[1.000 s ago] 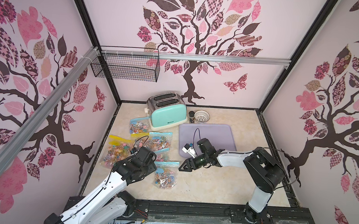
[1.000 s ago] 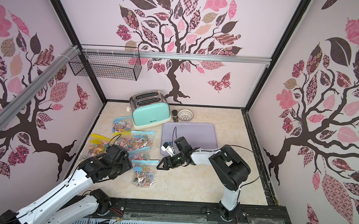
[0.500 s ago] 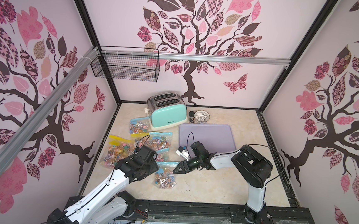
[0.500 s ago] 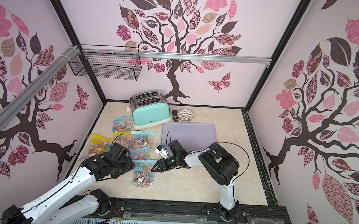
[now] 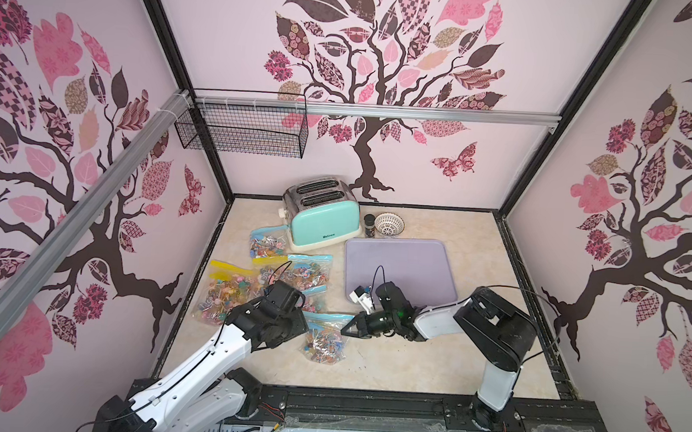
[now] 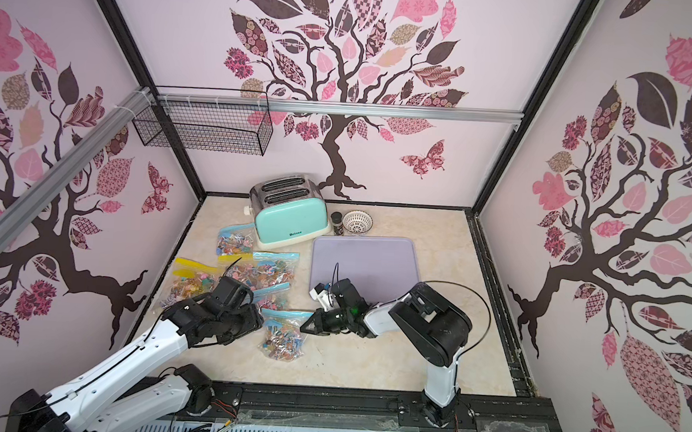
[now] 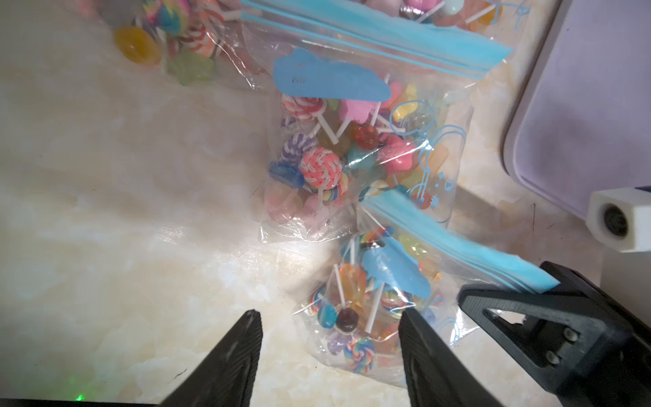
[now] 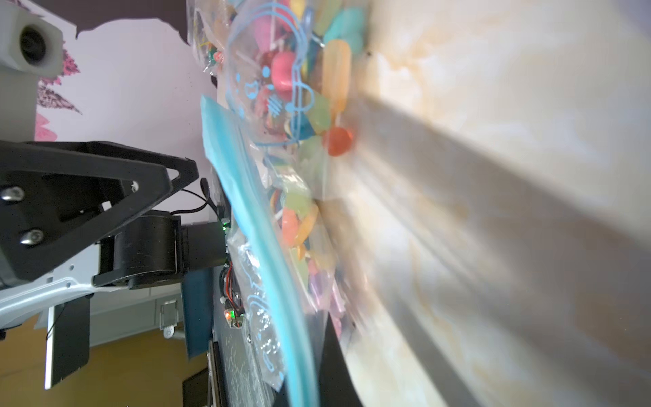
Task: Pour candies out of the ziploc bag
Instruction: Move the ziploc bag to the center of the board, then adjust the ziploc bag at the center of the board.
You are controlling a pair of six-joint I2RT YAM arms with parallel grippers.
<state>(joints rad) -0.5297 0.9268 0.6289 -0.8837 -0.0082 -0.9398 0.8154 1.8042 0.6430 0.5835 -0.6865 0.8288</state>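
Left gripper [image 7: 329, 317]: jaws wide apart, low over the table [image 5: 409, 363]; one finger [image 7: 419, 345] over the near end of the ziploc bag, the other over bare marble beside it; nothing pinched.
Ziploc bag [image 5: 324, 340]: lies on the table between the two arms, its sealed bottom toward the robot and its blue zip strip on the far side; whether the zip is parted cannot be told.
Candies [image 7: 347, 319]: all inside the bag, swirled lollipop heads on white sticks heaped at its near end.
Right gripper [image 5: 346, 329]: clamped tight on the right-hand corner of the bag's zip strip, reaching in sideways, low to the table.
Second bag [image 7: 352, 141]: just behind the first and touching it, blue zip, full of sweets.
Further bags: a yellow-zip bag [image 5: 222, 292] to the left, a blue-zip bag [image 5: 307, 274] behind, and a third bag [image 5: 267, 245] beside the toaster.
Tray [image 5: 407, 263]: lilac, behind the right gripper.
Toaster [image 5: 323, 223]: mint green, near the back wall.
Jar [image 5: 369, 225] and white bowl [image 5: 389, 224]: right of the toaster.
Wire basket [image 5: 241, 134]: hangs on the back rail.
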